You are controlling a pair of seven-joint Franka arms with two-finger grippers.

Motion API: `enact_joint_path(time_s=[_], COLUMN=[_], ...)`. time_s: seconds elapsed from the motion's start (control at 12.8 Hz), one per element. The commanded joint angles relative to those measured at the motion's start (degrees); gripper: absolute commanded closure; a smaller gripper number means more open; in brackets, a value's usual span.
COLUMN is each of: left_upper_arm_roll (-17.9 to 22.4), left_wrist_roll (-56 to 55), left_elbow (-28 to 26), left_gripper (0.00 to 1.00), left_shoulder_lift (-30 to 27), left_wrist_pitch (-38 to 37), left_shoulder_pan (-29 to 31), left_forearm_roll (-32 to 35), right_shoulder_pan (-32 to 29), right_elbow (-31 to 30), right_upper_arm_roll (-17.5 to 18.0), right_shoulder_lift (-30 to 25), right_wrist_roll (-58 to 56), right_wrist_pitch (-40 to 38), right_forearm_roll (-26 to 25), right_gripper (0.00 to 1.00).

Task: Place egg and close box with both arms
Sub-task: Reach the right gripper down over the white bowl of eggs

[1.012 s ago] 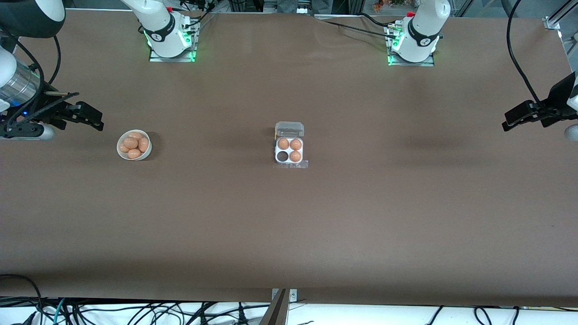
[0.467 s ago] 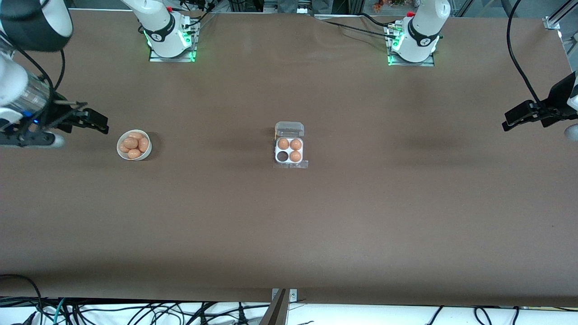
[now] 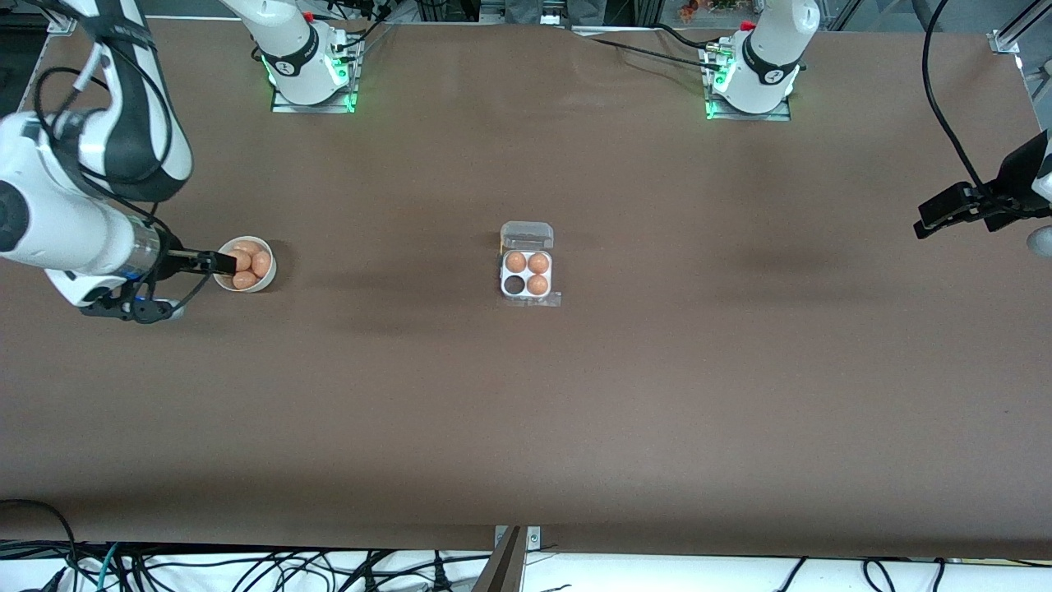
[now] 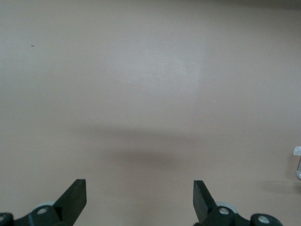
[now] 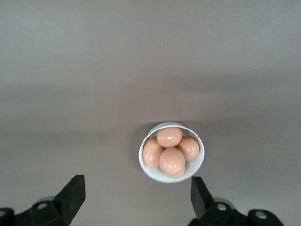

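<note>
The small smooth orange-brown egg (image 5: pixel 172 160) to be moved lies on top of a heap of like eggs in the round white bowl (image 3: pixel 265 280), which sits at the left of the front frame, level with the middle of the picture's height. In the right wrist view the bowl shows low and a little right of centre, and this egg is the most exposed one. It should be light, hard-shelled, slick and easily cracked. A gentle pinch across its narrow waist from above looks the safest hold, with care not to shove its neighbours.

The small square clear-plastic egg carton (image 3: pixel 503 287) stands at the centre of the front frame, well apart from the bowl. Three of its four round cells hold eggs; the lower-left cell (image 3: pixel 514 284) is dark and vacant. Its hinged transparent lid (image 3: pixel 527 233) lies open just above the tray in that picture. The lid is thin and probably springy, so it will likely need one arm to steady the tray.

The right gripper (image 3: pixel 222 261) reaches in from the left edge of the front frame and hangs over the bowl's rim, with its jaws spread wide. Whether a fingertip touches an egg is hard to tell from here. The left gripper (image 3: pixel 945 214) waits at the right edge of the front frame, over bare brown tabletop (image 3: pixel 657 395), with its jaws spread and empty.
</note>
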Motion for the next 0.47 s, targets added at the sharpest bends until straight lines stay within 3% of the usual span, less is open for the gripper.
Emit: enact_joint_path(time_s=[0.0,0.23,0.39], left_upper_arm_roll=[-0.4,-0.4,-0.5], left_wrist_roll=[0.8,0.8,0.8], left_elbow=[1.5,1.5,1.5], left_gripper=[0.00,0.00,0.00], left_shoulder_lift=[0.5,0.5,0.5], left_wrist_pitch=[-1.1,-1.1,-1.1], left_shoulder_pan=[0.4,0.4,0.4], left_forearm_roll=[-0.1,-0.1,-0.1], right_shoulder_pan=[-0.3,-0.3,-0.3], right_elbow=[-11.1,-19.3,-21.9], right_upper_arm_roll=[-1.7,-2.8,-2.9], right_shoulder_lift=[-4.0,-3.7,-3.5], right_wrist_roll=[-3.0,-3.4,-3.5], right_wrist_pitch=[9.5,20.5,22.9], right_forearm_roll=[-0.9,-2.0,-2.0], right_gripper=[0.00,0.00,0.00])
